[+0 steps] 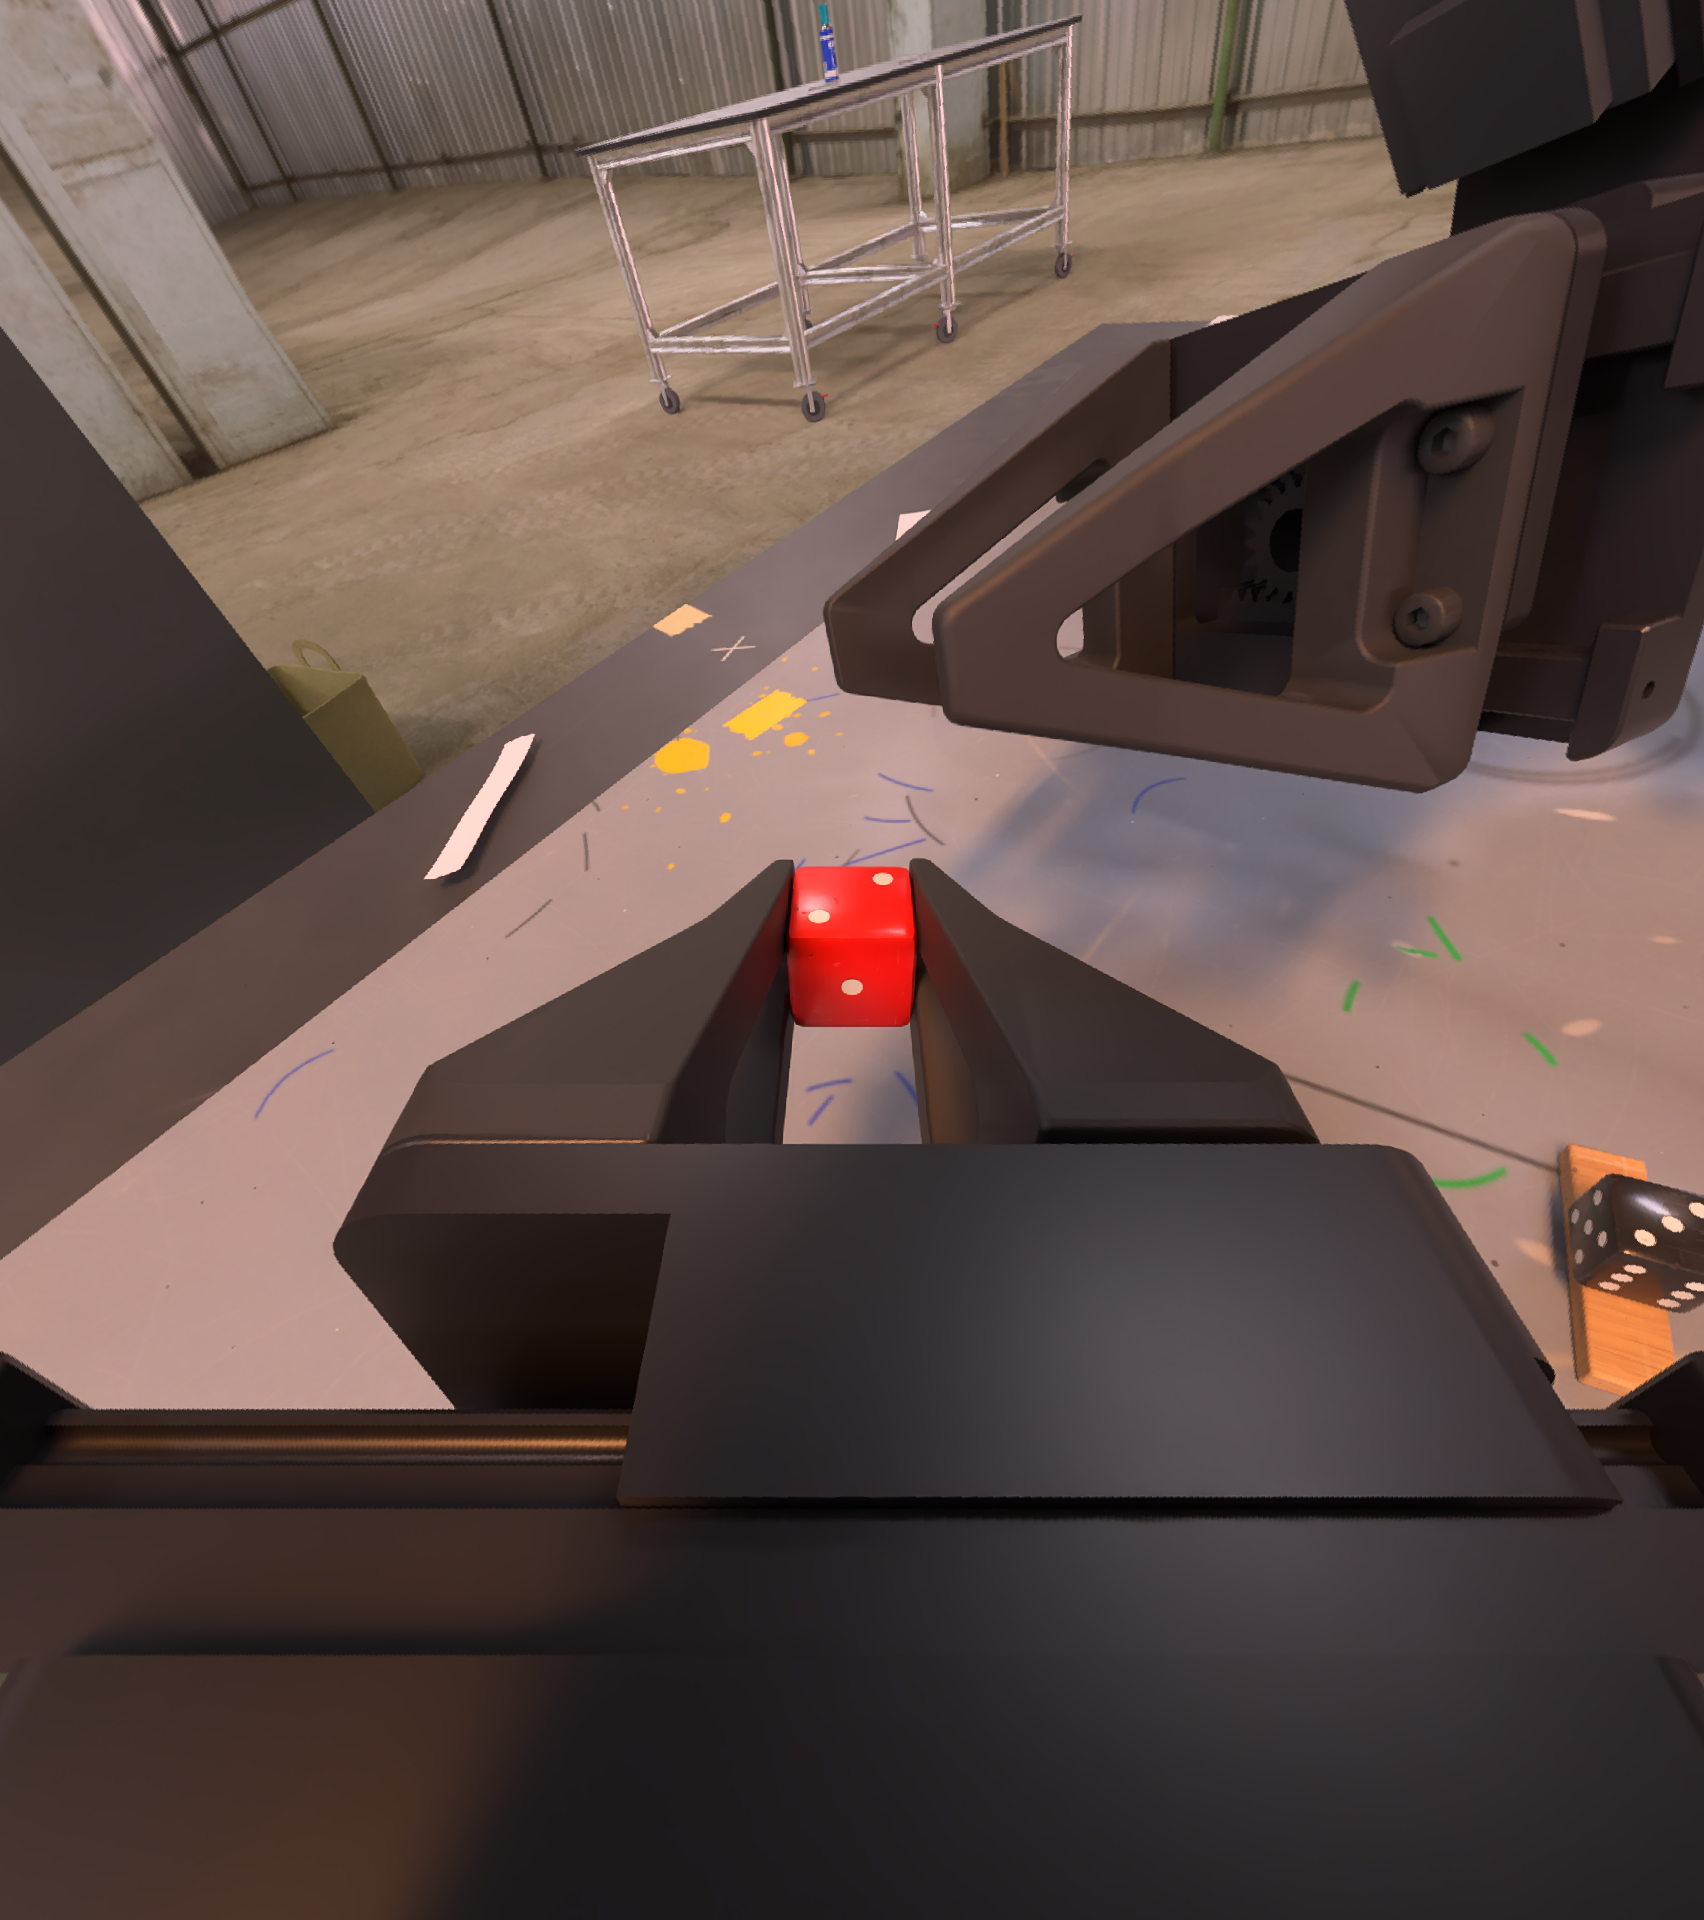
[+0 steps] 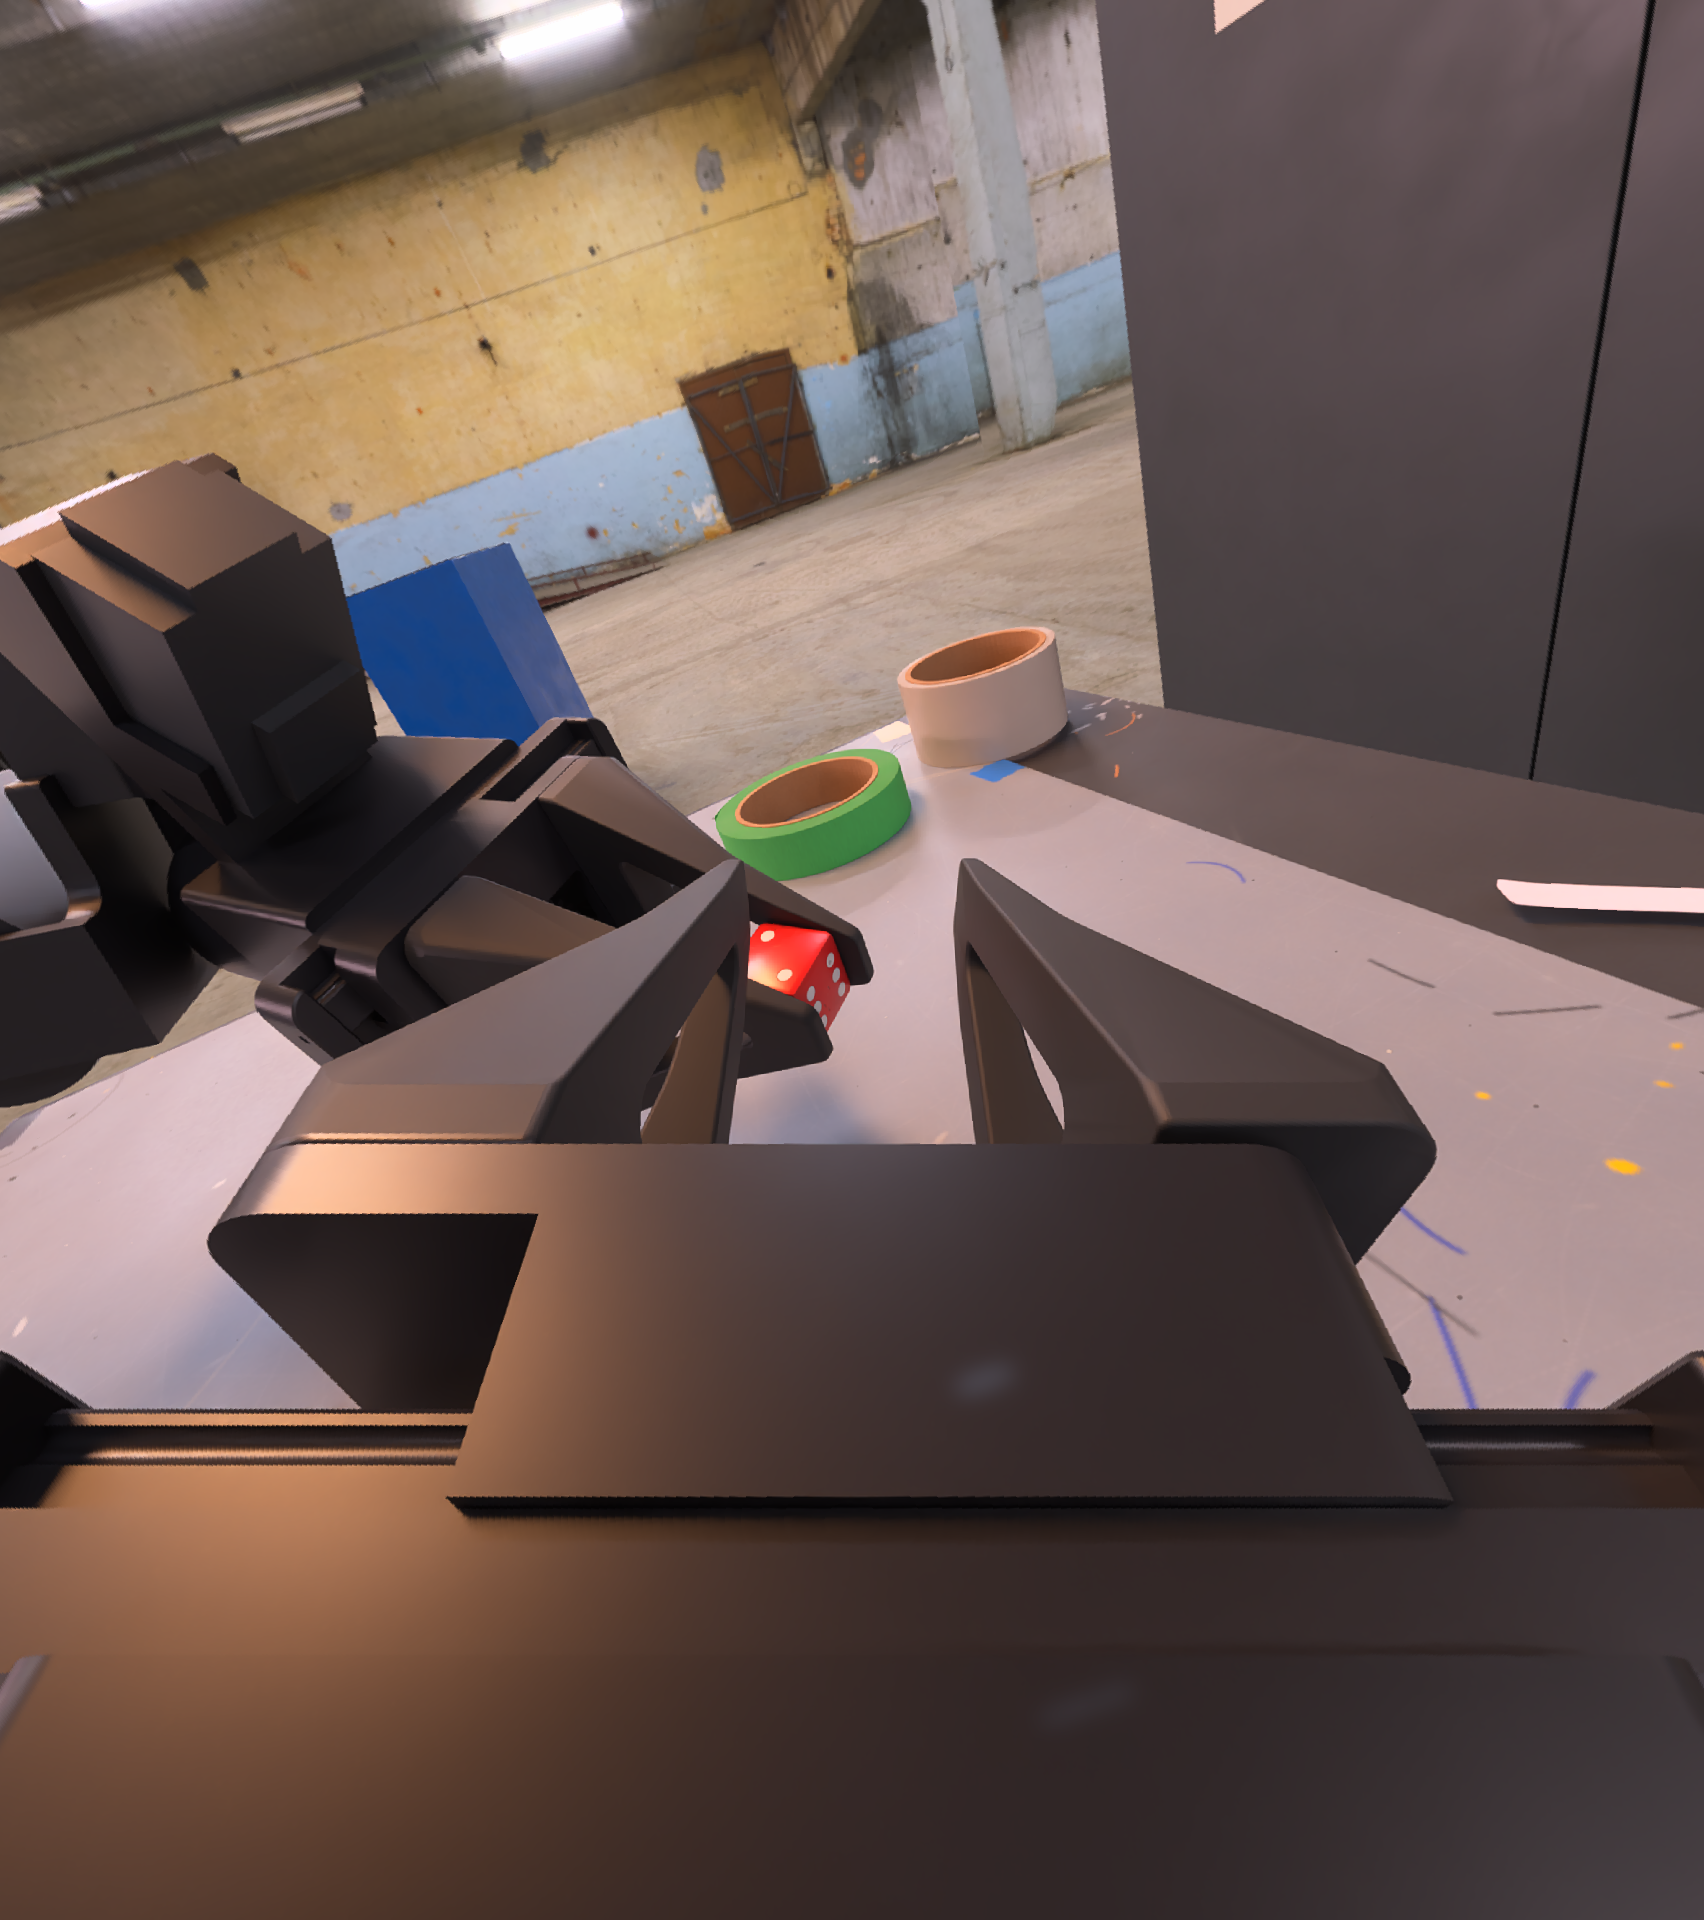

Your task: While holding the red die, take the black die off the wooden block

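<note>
A: What is the left claw (image 1: 850, 940) doing?

B: It is clenched on the red die (image 1: 850, 948), one finger pressed to each side, with the die held clear above the grey tabletop (image 1: 1191, 935) near its dark edge strip.

A: And the right claw (image 2: 850, 904)?

B: Released. Its fingers stand apart with nothing between them but bare tabletop. In the right wrist view the left claw with the red die shows just beyond its left fingertip.

A: Where is the black die (image 1: 1650, 1242)?

B: On the wooden block (image 1: 1617, 1340), a thin plank lying flat on the tabletop at the right of the left wrist view. Neither claw touches it.

A: Anything else on the tabletop?

B: A green tape roll (image 2: 815, 812) and a beige tape roll (image 2: 983, 698) lie toward the far corner, close together, and a white strip (image 2: 1658, 899) lies on the dark edge.
</note>
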Motion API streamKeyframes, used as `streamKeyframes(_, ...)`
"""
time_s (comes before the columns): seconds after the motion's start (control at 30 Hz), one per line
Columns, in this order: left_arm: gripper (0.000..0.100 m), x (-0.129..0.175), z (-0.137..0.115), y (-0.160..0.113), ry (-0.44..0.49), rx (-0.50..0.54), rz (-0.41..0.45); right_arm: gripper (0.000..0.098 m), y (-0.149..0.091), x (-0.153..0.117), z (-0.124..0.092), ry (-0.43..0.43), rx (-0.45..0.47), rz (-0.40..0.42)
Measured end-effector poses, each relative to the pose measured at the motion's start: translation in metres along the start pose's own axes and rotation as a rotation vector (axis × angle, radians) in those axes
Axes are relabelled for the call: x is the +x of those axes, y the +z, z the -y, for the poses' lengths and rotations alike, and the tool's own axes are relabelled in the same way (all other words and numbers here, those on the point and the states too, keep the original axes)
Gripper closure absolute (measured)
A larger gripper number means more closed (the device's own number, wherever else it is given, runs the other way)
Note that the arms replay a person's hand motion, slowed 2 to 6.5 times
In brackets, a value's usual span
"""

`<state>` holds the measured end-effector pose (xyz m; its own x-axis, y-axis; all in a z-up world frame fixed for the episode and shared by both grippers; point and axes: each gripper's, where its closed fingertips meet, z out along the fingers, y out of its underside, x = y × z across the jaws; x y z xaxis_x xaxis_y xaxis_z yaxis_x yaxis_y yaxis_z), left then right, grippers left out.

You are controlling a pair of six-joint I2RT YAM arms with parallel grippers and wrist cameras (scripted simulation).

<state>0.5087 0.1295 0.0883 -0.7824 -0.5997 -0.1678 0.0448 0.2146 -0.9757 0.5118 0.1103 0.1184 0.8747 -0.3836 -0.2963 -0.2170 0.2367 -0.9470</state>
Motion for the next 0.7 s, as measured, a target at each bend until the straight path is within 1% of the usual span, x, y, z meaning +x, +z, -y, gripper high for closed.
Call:
streamKeyframes(0.1, 0.082, -0.001, 0.000, 0.000, 0.005, 0.000, 0.005, 0.0640, 0.001, 0.002, -0.004, 0.005, -0.017, -0.007)
streamKeyframes(0.27, 0.082, -0.001, 0.001, -0.001, 0.004, 0.003, 0.011, 0.0643, -0.002, 0.009, -0.005, 0.004, -0.023, -0.056)
streamKeyframes(0.37, 0.082, -0.001, 0.002, -0.001, -0.006, 0.011, 0.009, 0.0700, -0.006, 0.012, -0.002, 0.000, -0.006, -0.083)
streamKeyframes(0.43, 0.082, -0.001, 0.002, -0.001, -0.011, 0.012, 0.007, 0.0708, -0.008, 0.013, 0.000, -0.002, 0.007, -0.092)
streamKeyframes(0.53, 0.082, -0.001, 0.002, -0.001, -0.014, 0.010, 0.006, 0.0704, -0.009, 0.012, 0.002, 0.006, 0.022, -0.082)
streamKeyframes(0.7, 0.082, -0.001, 0.001, -0.001, -0.007, 0.007, 0.005, 0.0647, -0.005, 0.006, 0.004, 0.026, 0.026, -0.017)
